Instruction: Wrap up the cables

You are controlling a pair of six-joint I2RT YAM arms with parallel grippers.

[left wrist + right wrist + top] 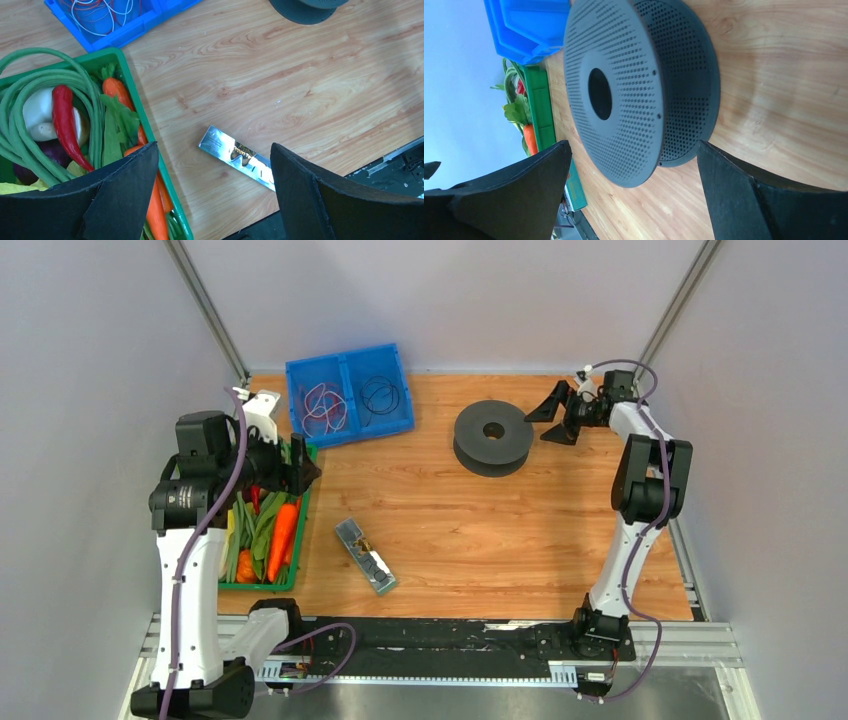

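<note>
Both grippers open, cable lying in the bin.
Your left gripper (303,468) hangs over the green vegetable tray (258,586), fingers spread wide and empty. Your right gripper (552,420) sits just beside the grey spool (493,437), fingers equally apart, gripping nothing. The thin black cable (383,396) lies coiled in the right compartment of the blue bin (355,432), well apart from both.
</note>
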